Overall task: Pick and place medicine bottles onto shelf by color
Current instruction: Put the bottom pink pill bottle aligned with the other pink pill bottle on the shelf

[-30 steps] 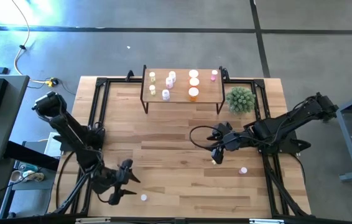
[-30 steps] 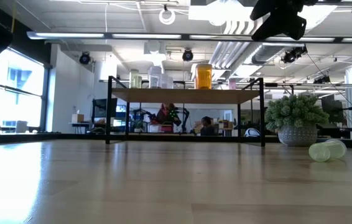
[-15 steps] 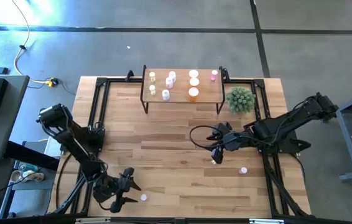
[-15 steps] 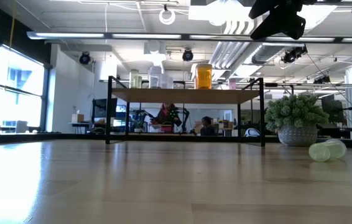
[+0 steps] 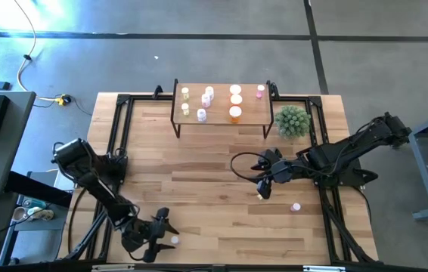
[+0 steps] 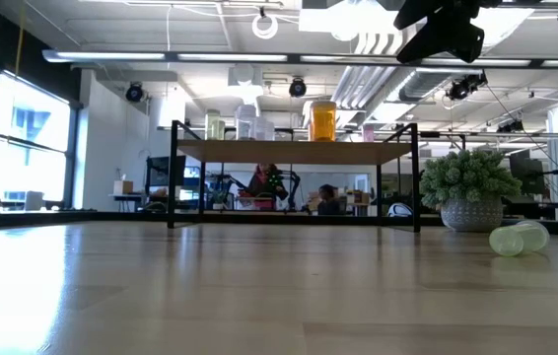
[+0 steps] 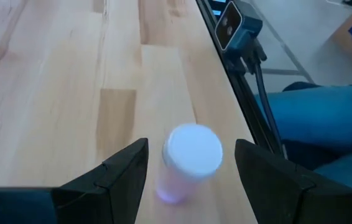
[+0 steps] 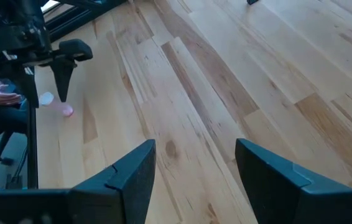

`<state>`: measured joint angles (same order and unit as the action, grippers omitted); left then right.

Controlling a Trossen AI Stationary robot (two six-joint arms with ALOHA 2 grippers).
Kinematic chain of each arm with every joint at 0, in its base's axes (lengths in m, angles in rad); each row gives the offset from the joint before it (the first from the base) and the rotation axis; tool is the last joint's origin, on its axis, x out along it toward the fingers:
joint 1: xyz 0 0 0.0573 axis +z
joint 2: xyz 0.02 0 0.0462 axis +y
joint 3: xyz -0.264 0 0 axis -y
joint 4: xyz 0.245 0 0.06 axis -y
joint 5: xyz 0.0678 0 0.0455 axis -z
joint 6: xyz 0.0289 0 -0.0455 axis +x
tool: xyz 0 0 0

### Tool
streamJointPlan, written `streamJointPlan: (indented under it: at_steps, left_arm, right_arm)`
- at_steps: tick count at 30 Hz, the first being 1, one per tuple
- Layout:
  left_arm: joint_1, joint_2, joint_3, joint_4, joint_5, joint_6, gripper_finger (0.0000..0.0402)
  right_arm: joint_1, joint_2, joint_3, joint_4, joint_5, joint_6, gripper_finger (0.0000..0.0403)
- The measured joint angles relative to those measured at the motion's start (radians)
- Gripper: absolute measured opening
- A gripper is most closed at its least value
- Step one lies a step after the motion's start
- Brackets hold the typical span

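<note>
Pink bottle (image 7: 188, 160), standing upright: left gripper (image 7: 191, 177) has come nearer, straddling it open, nothing gripped.

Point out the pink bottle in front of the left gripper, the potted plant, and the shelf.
pink bottle (image 7: 193, 149), left wrist view, on its white cap.
potted plant (image 5: 292, 120), high view, on the middle of its green top.
shelf (image 5: 248, 111), high view, on a bare part of its wooden top.
</note>
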<state>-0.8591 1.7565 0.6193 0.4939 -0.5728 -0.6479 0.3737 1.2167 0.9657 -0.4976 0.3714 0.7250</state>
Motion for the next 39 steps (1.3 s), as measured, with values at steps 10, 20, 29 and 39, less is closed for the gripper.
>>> streamJointPlan:
  at_steps: [10,20,29,39]
  left_arm:
    - [0.016,0.019,0.036,-0.003,0.003,0.042,0.0229]
    - [0.014,0.019,0.036,-0.004,0.01,0.024,0.0187]
    - [0.014,0.019,0.036,-0.003,0.011,0.027,0.0141]
    - [0.043,-0.008,0.036,0.003,0.012,0.041,0.0119]
  right_arm:
    - [0.0,0.0,0.0,0.0,0.0,0.0,0.0211]
    - [0.0,0.0,0.0,0.0,0.0,-0.009,0.0211]
    - [0.0,0.0,0.0,0.0,0.0,-0.01,0.0211]
    - [0.0,0.0,0.0,0.0,-0.004,-0.011,0.0211]
